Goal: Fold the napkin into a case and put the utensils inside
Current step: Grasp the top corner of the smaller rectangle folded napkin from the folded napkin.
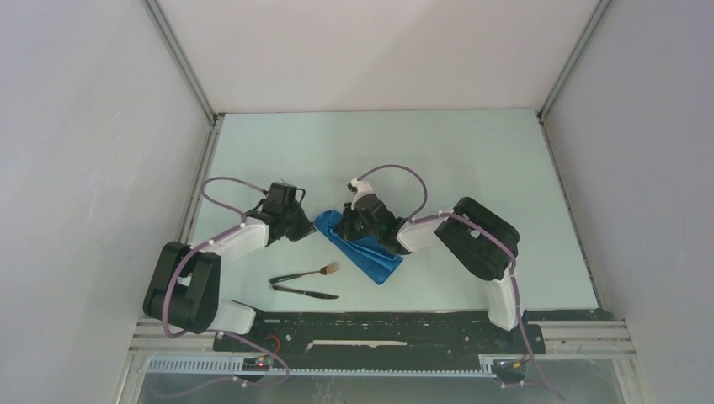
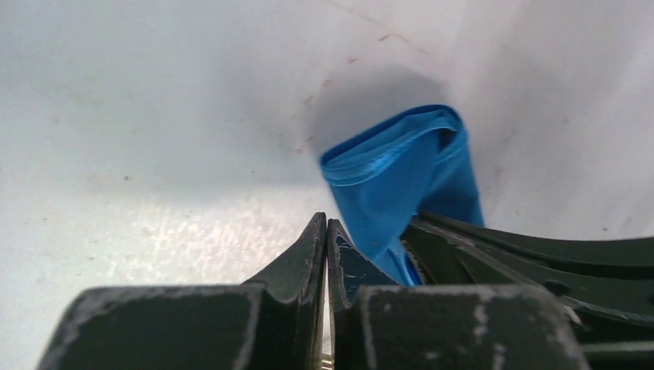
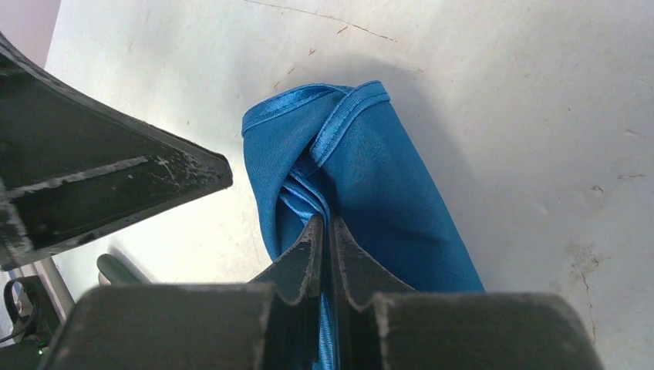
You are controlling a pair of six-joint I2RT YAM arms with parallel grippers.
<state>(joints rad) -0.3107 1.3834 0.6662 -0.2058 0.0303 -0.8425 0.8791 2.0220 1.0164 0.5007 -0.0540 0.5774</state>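
The napkin lies on the table between the two arms, already gathered into a long narrow band that runs diagonally from the left arm's tip down toward the right arm's base. In the wrist views its far end shows several stacked hemmed layers, so the folding looks well advanced, though the bundle is rumpled and lifted at that end, not pressed flat into a neat pocket. The right gripper is clamped on the napkin, a strip of blue showing between its closed fingers. The left gripper has its fingers together just beside the cloth's end; no blue shows between them, so it probably holds nothing, though the close view makes that hard to confirm. The fork and the knife lie side by side on the table, near the napkin's lower end but apart from it, untouched. By my reading, the fold needs finishing and laying flat, and both utensils are yet to be slid inside.
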